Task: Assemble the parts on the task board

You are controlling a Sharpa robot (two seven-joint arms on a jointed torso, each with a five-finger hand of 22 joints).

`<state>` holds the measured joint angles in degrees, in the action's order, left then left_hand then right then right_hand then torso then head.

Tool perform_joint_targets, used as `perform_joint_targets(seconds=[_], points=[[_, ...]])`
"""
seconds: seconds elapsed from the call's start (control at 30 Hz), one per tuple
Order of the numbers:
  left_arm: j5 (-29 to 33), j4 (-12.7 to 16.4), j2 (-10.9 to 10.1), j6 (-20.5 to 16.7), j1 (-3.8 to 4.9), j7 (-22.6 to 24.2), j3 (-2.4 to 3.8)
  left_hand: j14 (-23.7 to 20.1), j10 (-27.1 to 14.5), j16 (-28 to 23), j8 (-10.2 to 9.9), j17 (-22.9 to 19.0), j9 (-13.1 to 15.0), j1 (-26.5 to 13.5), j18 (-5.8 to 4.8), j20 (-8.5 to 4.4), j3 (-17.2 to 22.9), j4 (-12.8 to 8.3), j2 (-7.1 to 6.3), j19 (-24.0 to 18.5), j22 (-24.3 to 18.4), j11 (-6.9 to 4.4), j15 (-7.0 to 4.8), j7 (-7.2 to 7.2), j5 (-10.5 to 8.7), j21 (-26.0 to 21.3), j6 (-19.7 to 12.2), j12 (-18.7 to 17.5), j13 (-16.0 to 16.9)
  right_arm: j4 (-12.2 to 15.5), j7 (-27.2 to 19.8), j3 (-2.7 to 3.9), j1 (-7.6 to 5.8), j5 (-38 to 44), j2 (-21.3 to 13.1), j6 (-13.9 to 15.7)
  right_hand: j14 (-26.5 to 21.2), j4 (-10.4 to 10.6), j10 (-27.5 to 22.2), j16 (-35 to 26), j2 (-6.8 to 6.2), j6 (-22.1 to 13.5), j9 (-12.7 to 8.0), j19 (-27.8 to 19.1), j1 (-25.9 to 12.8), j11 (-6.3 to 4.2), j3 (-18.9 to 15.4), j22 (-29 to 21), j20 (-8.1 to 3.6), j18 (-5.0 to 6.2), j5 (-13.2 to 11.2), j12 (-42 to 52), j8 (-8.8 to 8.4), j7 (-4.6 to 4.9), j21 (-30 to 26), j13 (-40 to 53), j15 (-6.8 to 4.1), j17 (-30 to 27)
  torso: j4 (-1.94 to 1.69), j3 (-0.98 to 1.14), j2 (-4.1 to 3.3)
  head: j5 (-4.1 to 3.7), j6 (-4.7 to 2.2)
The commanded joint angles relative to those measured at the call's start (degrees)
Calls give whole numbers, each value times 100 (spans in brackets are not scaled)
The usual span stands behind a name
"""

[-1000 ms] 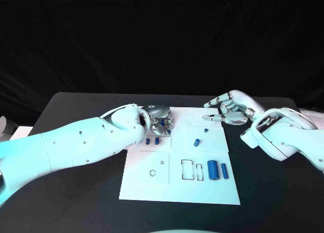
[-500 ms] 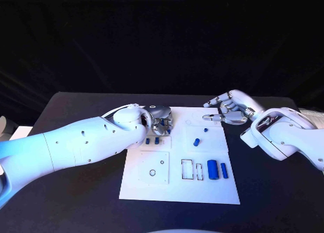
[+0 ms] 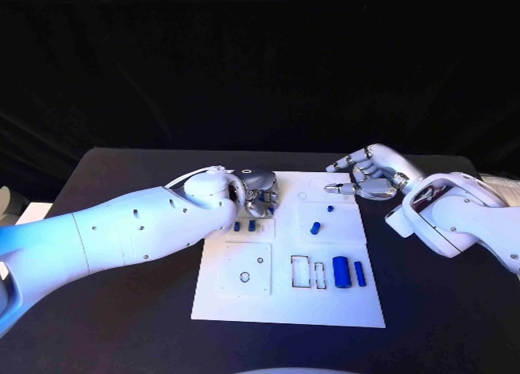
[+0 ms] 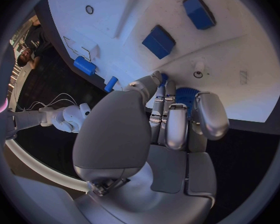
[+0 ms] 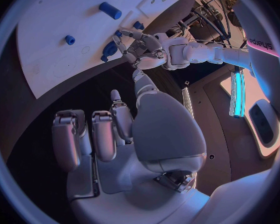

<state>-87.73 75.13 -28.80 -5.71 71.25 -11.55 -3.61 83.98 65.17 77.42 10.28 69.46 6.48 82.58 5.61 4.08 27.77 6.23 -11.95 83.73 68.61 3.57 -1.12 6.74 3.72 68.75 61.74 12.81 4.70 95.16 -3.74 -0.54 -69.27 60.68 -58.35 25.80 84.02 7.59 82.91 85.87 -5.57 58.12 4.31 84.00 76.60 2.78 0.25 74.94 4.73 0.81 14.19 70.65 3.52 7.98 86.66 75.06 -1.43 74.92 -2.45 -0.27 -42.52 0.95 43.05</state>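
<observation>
Your left hand [image 4: 171, 129] has its fingers [image 4: 209, 114] curled tight round a blue part [image 4: 185, 95], pinched against the thumb, right over the far left corner of the task board [image 3: 327, 300]; in the head view that hand [image 3: 256, 193] sits at the board's far left edge, the held part mostly hidden there. Your right hand [image 3: 366, 175] hangs above the counter [image 3: 125, 312] off the board's far right corner, fingers [image 5: 102, 134] loosely spread and part-curled, holding nothing, not touching the board. On the board: two small blue parts [image 3: 244, 226] side by side just near of the left hand, a tiny blue part [image 3: 330, 208] at far centre-right, a short blue cylinder [image 3: 316, 228] tilted just near of it, and toward the right a fat blue cylinder [image 3: 341, 271] with a thinner blue bar [image 3: 359, 273] just beside it on its right. Left of those, two empty rectangular outlines [image 3: 300, 272] stand side by side; further left a square panel [image 3: 249, 269] with small holes. Can't tell the held part's shape.
</observation>
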Motion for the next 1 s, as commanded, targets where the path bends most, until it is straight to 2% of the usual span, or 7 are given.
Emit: perform_joint_targets(seconds=[0.03,0.2,0.4,0.47,0.8,1.0], points=[[-30,-16,19,242,-14,-29,-9,264,127,39,-32,-1,-11,67,-63,27,119,-59,93,18,38,-16,-35,8,-19,53,86,-21,-10,15,-42,1,3,17,3,-67,425,-4,-22,-12,74,-12,9,286,2,3,-22,939,-3,58,39,10,22,-14,-15,486,5,762,2,-1,-2,11,6],[-30,-23,12,216,-15,-76,-8,267,367,92,-44,22,-10,223,-77,8,432,-278,203,22,128,-31,-49,37,-14,130,249,-78,-21,18,-40,1,3,17,1,-69,425,-4,-22,-12,74,-12,9,286,2,3,-22,939,-3,58,39,10,22,-14,-15,486,5,762,5,-2,-2,4,6],[-16,-25,-7,61,-17,-53,-7,262,565,124,-101,14,-25,204,-88,3,681,-464,197,18,205,-32,-44,59,-14,194,337,-169,-14,19,-43,1,3,18,1,-69,425,-3,-21,-13,76,-8,10,286,1,3,-24,938,-3,58,40,10,24,-15,-15,486,5,760,1,1,1,-2,1],[13,-19,-16,-32,-18,-22,-6,252,682,151,-193,-19,-52,30,-92,13,888,-617,163,0,259,-27,-35,64,-19,230,409,-358,-16,19,-44,1,3,17,2,-68,425,-3,-21,-13,76,-8,10,286,1,3,-24,938,-3,58,40,10,24,-15,-15,486,5,760,0,0,2,-10,2],[263,161,-177,-478,-34,99,38,239,683,148,-262,-69,-71,-101,-92,22,913,-670,117,-6,286,-12,-25,85,-11,246,408,-482,-21,11,-52,1,3,8,6,-67,425,-3,-21,-13,76,-8,10,286,1,3,-24,938,-3,58,40,10,24,-15,-15,486,5,760,-4,1,7,-15,-44],[427,403,-407,-683,-34,117,139,238,687,150,-272,-75,-74,-129,-97,25,910,-675,106,-2,306,-9,-23,89,-10,264,412,-501,-20,-1,-53,1,3,1,3,-65,425,-3,-21,-13,76,-8,10,286,1,3,-24,938,-3,58,40,10,24,-15,-15,486,5,760,-6,-2,11,-19,-68]])
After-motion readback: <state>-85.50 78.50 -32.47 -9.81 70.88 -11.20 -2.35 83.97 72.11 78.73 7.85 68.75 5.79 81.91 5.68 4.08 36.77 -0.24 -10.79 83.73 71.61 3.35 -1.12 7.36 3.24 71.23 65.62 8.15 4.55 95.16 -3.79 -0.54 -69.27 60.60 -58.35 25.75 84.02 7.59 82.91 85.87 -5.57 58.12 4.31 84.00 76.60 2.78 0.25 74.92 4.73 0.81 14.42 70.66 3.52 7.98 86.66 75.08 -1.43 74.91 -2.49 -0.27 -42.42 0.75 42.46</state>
